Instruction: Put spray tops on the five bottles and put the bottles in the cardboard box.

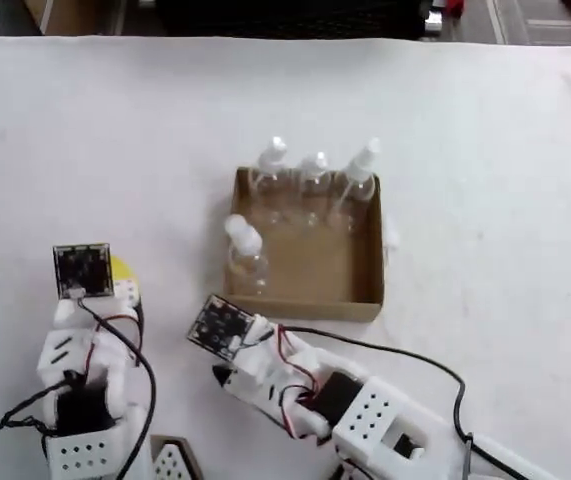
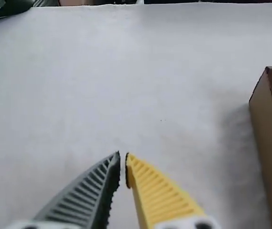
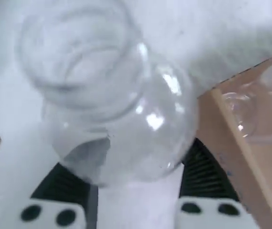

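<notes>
White table (image 1: 485, 120) w/ cardboard box (image 1: 310, 305) mid-table. 3 spray-topped bottles (image 1: 313, 185) stand along its far wall. 4th bottle (image 1: 245, 250), spray top on, at box's left wall. R gripper pinches 5th bottle, no spray top, outside box by its front left corner. L gripper (image 2: 122, 164) is pressed together, over bare table left of box.

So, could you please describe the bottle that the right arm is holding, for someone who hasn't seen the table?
Find the cardboard box mid-table. Three bottles line its far wall; another sits at its left wall; the bottle in the right gripper is outside the box, by its front left corner. It alone has no spray top.
</notes>
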